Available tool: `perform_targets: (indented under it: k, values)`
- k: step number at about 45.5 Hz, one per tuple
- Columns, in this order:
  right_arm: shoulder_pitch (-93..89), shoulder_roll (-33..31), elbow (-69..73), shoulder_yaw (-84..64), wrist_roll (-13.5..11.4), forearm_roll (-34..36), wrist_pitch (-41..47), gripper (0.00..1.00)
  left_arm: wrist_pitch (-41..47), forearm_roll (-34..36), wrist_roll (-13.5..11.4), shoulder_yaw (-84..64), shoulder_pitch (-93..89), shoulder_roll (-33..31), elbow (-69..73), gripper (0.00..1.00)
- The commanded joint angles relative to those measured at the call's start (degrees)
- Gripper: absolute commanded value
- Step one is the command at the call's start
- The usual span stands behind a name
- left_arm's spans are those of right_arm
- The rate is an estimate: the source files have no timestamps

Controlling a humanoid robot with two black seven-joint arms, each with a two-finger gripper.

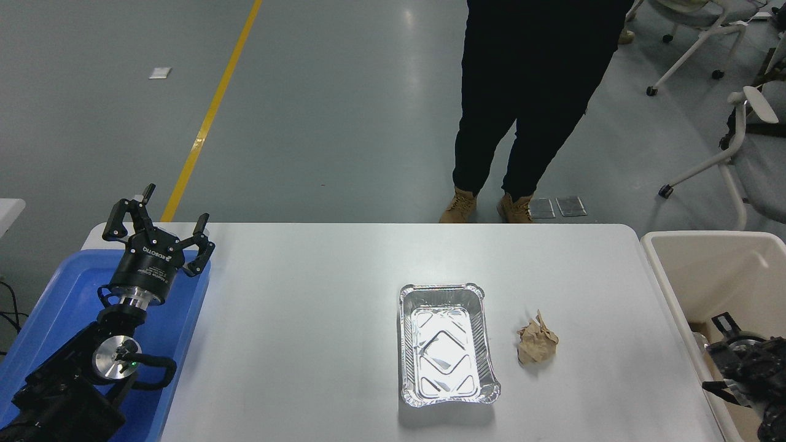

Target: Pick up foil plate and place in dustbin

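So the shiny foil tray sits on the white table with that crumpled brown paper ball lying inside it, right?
Not quite. The head view shows the crumpled brown paper ball lying on the white table beside the foil tray, to the picture's right of it and apart from it. The tray itself is empty.

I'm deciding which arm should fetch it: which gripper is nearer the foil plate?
Right. The right gripper sits at the picture's right edge over the dustbin, past the paper ball. The left gripper is parked far left of the foil plate, above the blue tray.
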Motion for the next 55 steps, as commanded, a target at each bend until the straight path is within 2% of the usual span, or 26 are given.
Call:
perform_targets:
  k: [1,55]
  values:
    - [-0.78,0.01,-0.11,0.01,0.0,0.01,-0.04,0.0,0.0,0.0,0.0,0.07,0.0,0.0,0.0,0.98]
    - [-0.08,0.27,-0.11,0.1,-0.09,0.01,0.13,0.0,0.0,0.0,0.0,-0.02,0.0,0.0,0.0,0.98]
